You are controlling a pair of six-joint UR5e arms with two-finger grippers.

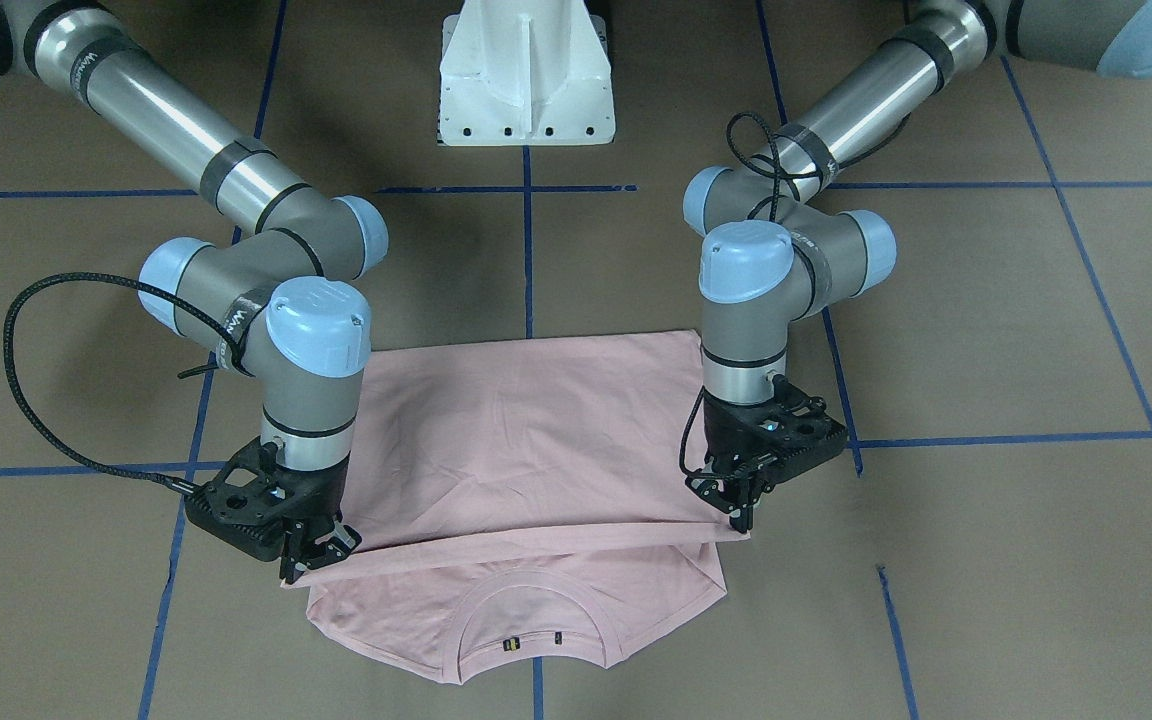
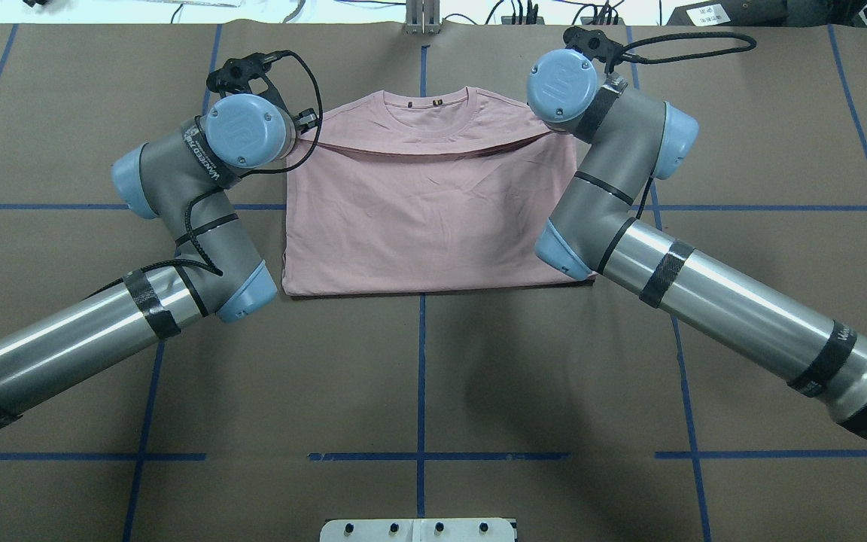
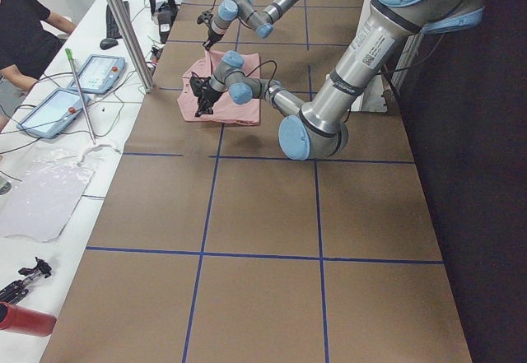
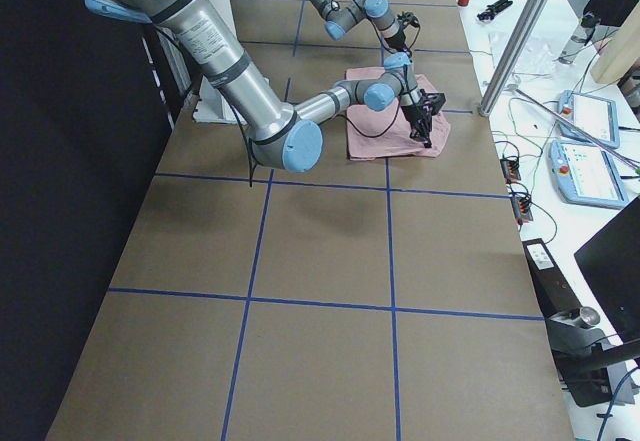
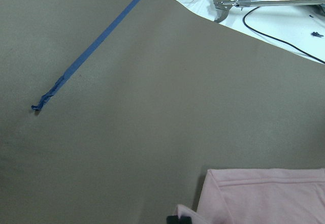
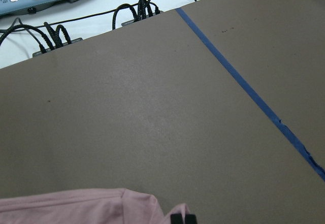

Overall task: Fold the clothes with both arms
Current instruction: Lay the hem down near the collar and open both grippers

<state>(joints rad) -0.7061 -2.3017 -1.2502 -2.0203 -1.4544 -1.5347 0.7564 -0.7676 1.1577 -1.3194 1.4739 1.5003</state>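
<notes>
1. We see the shirt (image 1: 536, 430) lying plain side up on the table (image 1: 986, 330). It sits across the middle tape line (image 1: 527, 250), on the side away from the white base (image 1: 526, 80).
2. Its lower half is folded over toward the collar (image 1: 536, 600). The collar shows bare beyond the folded layer's edge, with a small dark tag on its band.
3. The right gripper (image 1: 308, 560) points down at one end of that edge. Its jaws are narrow and pinch the corner of the upper layer.
4. The left gripper (image 1: 741, 512) does the same at the other end, jaws closed on the cloth.
5. The edge runs straight and taut between the two grippers, and a thin shadow shows beneath it.
6. Each wrist view shows a pink corner at its bottom, black fingertips touching it, and bare table beyond.
7. From overhead, both grippers show in part past their wrists, and the shirt lies between the arms.
</notes>
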